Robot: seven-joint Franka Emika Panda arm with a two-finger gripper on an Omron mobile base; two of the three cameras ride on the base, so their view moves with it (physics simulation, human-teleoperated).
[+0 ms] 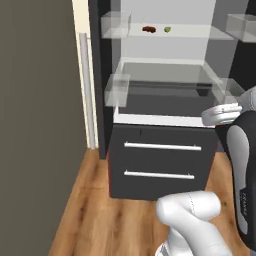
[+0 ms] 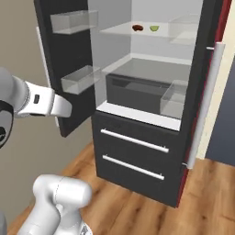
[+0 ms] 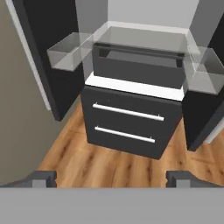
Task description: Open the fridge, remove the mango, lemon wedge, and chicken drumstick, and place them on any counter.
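The fridge [image 1: 160,125] stands in front of me with both of its upper doors swung wide, so I look straight into its pale interior. On the upper glass shelf [image 2: 137,33], toward the back, lie two small foods close beside each other but apart: the chicken drumstick [image 1: 148,29], a dark reddish-brown piece, on the left, and the lemon wedge [image 1: 167,29], a little yellow-green sliver, on the right. In the right base view I see the same pair, drumstick left and wedge right, well above my arm. Below that shelf sits a second glass shelf over a dark inner bin [image 3: 138,65], and under the white ledge are the two lower drawers [image 1: 161,165], both pushed in, each with a long silver bar handle. Clear plastic door bins [image 2: 80,79] hang on the inside of each open door; the ones I can see into look bare. The left door's long silver handle [image 1: 85,90] shows edge-on beside a cream strip of wall. My gripper [image 3: 112,179] is held back from the fridge, out over the wooden floor [image 3: 109,164], aimed toward the drawers and the lower compartment; in the hand view its two dark fingertips [image 3: 43,178] stand far apart at either side, with nothing between them. It touches nothing. My arm reaches forward at about the height of the white ledge, short of the fridge front.
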